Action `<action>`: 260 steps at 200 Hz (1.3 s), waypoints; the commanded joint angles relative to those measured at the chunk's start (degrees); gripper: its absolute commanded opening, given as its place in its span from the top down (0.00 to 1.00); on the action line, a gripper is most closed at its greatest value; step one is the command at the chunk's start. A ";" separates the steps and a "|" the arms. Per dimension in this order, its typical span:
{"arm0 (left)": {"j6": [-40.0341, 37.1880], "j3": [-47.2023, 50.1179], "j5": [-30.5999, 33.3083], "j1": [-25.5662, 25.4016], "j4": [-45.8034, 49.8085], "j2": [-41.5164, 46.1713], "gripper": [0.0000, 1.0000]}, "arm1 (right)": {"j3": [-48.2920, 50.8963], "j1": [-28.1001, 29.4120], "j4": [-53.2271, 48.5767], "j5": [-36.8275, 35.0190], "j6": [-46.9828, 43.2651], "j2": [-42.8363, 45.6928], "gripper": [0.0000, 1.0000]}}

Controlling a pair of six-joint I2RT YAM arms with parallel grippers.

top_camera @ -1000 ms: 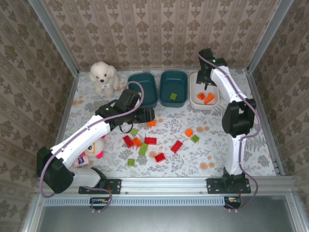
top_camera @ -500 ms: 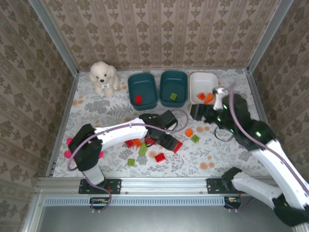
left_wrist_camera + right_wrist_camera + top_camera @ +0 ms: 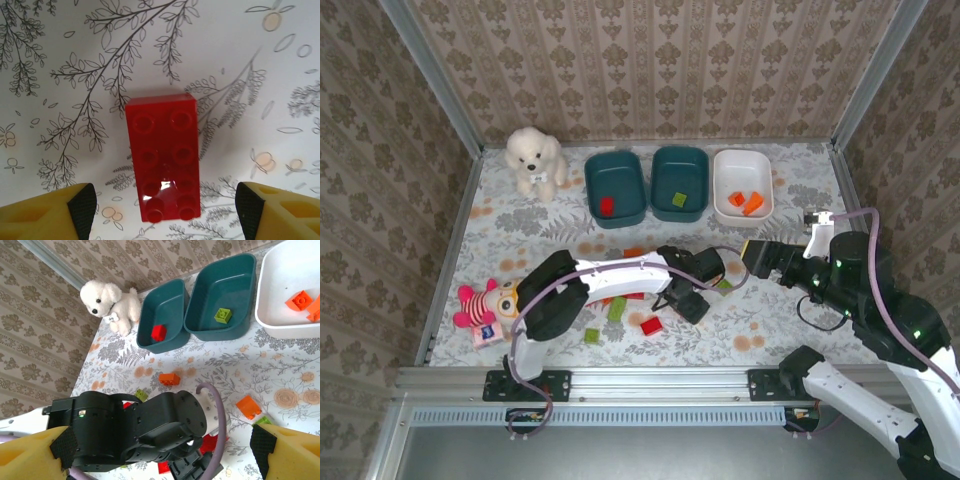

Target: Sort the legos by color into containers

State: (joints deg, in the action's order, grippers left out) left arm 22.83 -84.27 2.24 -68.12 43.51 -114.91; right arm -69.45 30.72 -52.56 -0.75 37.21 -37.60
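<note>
Room: an alcove closed on three sides by brown damask wallpaper [image 3: 650,70], with aluminium posts [image 3: 430,75] at the corners and a metal rail [image 3: 660,380] along the near edge

Surface: a table [image 3: 520,225] under a white cloth printed with branches, leaves and pale orange blossoms

Containers, in a row at 12 o'clock:
- left teal tub [image 3: 615,170], holding one red brick [image 3: 607,205]
- middle teal tub [image 3: 680,165], holding one olive brick [image 3: 679,200]
- white tub [image 3: 743,165], holding two orange bricks [image 3: 752,204]

Soft toys: plush dog [image 3: 535,158], white, seated at 11 o'clock just beside the left teal tub; doll toy [image 3: 480,305], pink and yellow, lying at 8 o'clock near the table's left edge

Loose legos, about mid-table: a lone orange brick [image 3: 633,252] on the 12 o'clock side of the left forearm; a small red brick [image 3: 650,325], a long olive brick [image 3: 617,308] and a small olive brick [image 3: 592,336] on its 6 o'clock side

Claws:
- left gripper [image 3: 162,212], low over the cloth right of centre, fingers spread wide; a red two-by-four brick [image 3: 162,155] lies flat and studs up between them, touching neither
- right gripper [image 3: 750,256], at 3 o'clock above the table, aimed toward 9 o'clock at the left arm; its yellow fingertips [image 3: 35,452] stand wide apart, holding nothing
</note>
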 commanded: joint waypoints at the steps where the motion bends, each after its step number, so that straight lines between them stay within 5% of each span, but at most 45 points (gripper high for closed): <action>1: -1.11 -2.72 0.98 0.09 2.04 -2.12 0.24 | -0.60 0.31 -1.47 1.20 1.37 0.07 0.07; 26: -0.79 -3.37 -0.15 0.24 1.80 -4.29 0.31 | -0.81 0.31 -1.88 1.12 1.29 -0.14 0.07; 87: -0.31 -2.80 -1.71 2.11 0.27 -4.23 0.66 | -0.42 0.31 -1.81 1.70 1.46 -0.93 0.07; 115: 0.66 -3.95 -0.64 3.96 2.38 0.06 0.72 | -0.62 0.31 -2.27 1.90 0.69 -1.65 0.08; 179: 2.80 -8.19 -3.01 23.20 4.28 12.53 0.76 | 2.05 0.31 1.09 3.98 0.41 -5.28 0.08; 220: 0.47 -16.59 -5.92 34.34 3.08 4.35 0.76 | 2.75 0.31 3.41 7.02 0.01 -10.89 0.08; 260: 0.21 -27.87 -5.73 38.63 4.24 -7.40 0.76 | 2.83 0.31 5.20 7.53 0.24 -13.83 0.08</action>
State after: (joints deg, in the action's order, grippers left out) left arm 24.34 -106.59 -2.44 -30.68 45.67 -116.73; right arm -67.00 30.72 -49.52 5.21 37.74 -50.94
